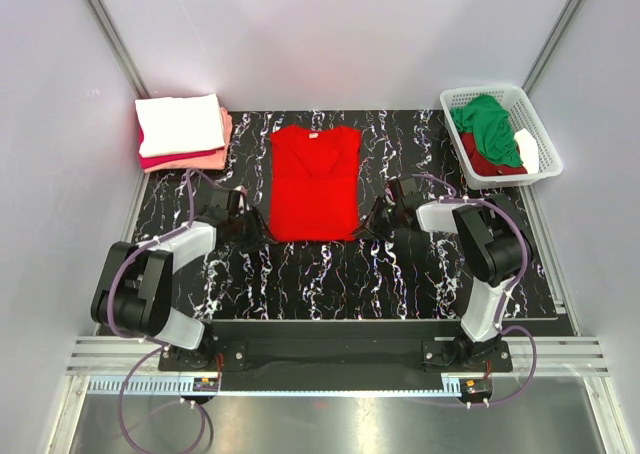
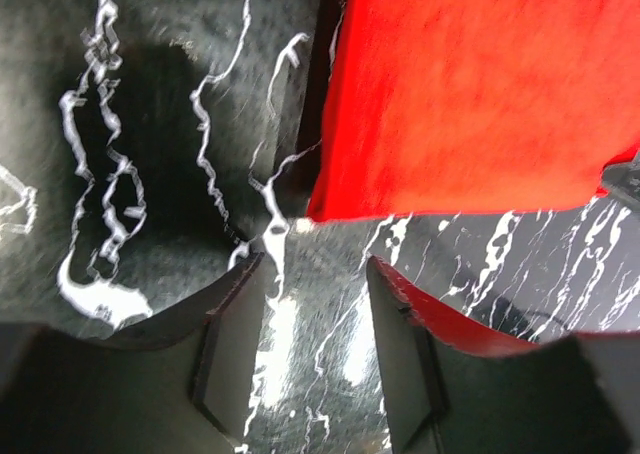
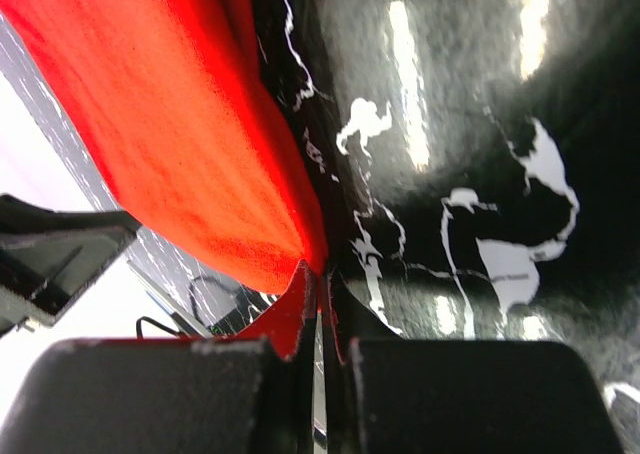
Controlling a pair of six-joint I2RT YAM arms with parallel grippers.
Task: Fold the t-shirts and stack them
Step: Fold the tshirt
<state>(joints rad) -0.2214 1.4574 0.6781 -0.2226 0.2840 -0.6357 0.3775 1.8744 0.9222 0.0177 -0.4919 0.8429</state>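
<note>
A bright red t-shirt [image 1: 313, 179] lies flat mid-table, sleeves folded in, collar at the far end. My left gripper [image 1: 262, 229] is open at its near left corner; in the left wrist view the gripper [image 2: 315, 274] is empty, with the shirt's corner [image 2: 470, 94] just ahead of the fingertips. My right gripper [image 1: 365, 229] is at the near right corner; in the right wrist view the gripper [image 3: 322, 274] is shut on the red shirt's corner [image 3: 190, 124]. A folded stack sits at the far left: white shirt [image 1: 180, 124] on salmon pink [image 1: 215, 157] and crimson [image 1: 160, 161].
A white lattice basket [image 1: 548, 164] at the far right holds a green shirt [image 1: 490, 129], a dark red one [image 1: 490, 162] and a white piece [image 1: 527, 149]. The black marbled table [image 1: 330, 274] is walled by white panels on three sides.
</note>
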